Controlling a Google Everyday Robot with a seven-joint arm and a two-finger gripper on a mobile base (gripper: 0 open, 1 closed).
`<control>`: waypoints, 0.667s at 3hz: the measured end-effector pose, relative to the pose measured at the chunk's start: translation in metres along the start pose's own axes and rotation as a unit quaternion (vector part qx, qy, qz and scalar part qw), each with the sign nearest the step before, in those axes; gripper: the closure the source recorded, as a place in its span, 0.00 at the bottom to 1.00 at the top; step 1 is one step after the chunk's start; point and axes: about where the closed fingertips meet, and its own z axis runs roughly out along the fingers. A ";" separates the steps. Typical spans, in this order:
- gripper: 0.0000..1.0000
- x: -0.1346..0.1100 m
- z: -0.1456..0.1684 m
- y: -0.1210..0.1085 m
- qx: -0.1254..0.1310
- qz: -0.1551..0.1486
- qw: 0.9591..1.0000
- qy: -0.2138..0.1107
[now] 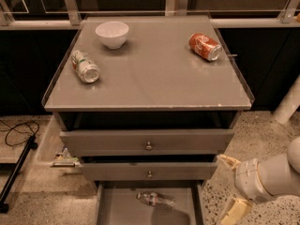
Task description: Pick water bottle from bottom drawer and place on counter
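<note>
The water bottle (155,199) lies on its side on the floor of the open bottom drawer (120,209), near the drawer's back. My gripper (231,187) is low at the right, beside the drawers and to the right of the bottle, apart from it. Its two pale fingers are spread and hold nothing. The counter (154,74) is the grey cabinet top above the drawers.
On the counter lie a silver-green can (85,66) at the left and a red soda can (204,46) at the back right; a white bowl (112,33) stands at the back left. Two knobbed drawers (149,146) sit above. Cables (16,130) lie on the floor left.
</note>
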 end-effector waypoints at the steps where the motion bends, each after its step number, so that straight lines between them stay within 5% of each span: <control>1: 0.00 0.008 0.018 0.001 0.000 0.008 1.000 -0.016; 2: 0.00 0.036 0.072 -0.008 0.001 0.021 0.999 -0.035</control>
